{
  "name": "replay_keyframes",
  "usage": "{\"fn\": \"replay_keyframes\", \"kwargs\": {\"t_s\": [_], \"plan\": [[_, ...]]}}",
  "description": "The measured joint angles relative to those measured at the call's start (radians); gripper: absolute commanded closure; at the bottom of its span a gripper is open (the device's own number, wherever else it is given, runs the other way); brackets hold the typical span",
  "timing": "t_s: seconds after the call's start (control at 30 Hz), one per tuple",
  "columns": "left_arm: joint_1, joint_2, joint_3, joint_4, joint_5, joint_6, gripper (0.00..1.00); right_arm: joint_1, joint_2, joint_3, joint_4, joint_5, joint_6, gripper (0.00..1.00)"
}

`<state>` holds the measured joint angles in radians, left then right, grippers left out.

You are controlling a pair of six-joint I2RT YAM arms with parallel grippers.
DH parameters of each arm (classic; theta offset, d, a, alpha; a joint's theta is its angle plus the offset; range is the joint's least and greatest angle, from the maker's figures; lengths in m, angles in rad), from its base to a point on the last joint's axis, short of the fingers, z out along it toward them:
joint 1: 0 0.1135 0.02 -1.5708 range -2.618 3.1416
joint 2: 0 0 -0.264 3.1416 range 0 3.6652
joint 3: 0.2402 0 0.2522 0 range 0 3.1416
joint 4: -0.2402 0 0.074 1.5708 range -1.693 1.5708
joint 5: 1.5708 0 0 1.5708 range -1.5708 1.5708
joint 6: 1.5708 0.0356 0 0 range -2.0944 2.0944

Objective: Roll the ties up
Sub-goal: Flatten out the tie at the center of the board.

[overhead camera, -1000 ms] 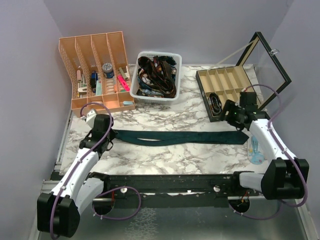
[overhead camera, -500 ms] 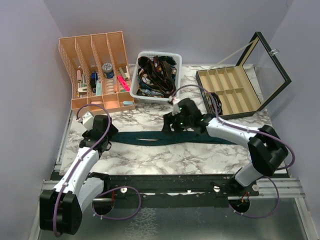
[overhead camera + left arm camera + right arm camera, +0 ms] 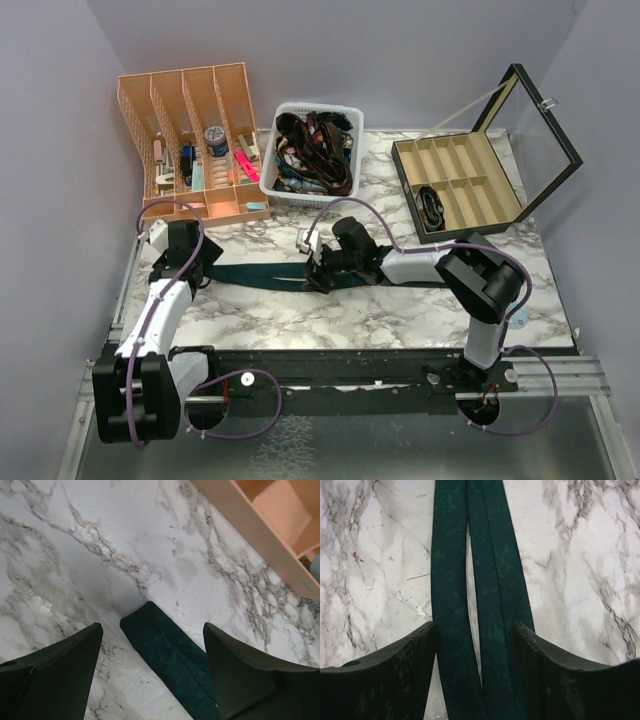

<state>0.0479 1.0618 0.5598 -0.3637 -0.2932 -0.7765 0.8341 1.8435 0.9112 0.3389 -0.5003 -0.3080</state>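
Across the middle of the marble table (image 3: 400,312), the dark teal tie (image 3: 262,275) lies flat, doubled into two strips side by side. The left gripper (image 3: 150,627) stands wide open astride its folded left end, not clamping it. The right gripper (image 3: 474,625), jaws apart, hovers over both strips mid-length; whether it touches them is unclear. Behind stand an orange organizer (image 3: 190,140), a white basket (image 3: 300,196) of tangled straps and an open compartment box (image 3: 470,160). The walls (image 3: 60,150) are lilac.

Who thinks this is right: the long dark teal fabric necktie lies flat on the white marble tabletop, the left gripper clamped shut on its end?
Wrong: the left gripper is open, fingers either side of the long dark teal fabric necktie, over its end. The left wrist view shows it; the rest holds.
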Motion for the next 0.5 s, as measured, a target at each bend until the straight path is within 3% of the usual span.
{"fn": "replay_keyframes", "kwargs": {"t_s": [0.43,0.5], "plan": [[0.012,-0.129,-0.02,0.025,0.043,0.015,0.17,0.017,0.119,0.027,0.101,-0.148,-0.116,0.45],[0.012,-0.135,-0.027,0.024,0.043,0.017,0.17,0.02,0.127,0.028,0.117,-0.154,-0.127,0.53]]}}
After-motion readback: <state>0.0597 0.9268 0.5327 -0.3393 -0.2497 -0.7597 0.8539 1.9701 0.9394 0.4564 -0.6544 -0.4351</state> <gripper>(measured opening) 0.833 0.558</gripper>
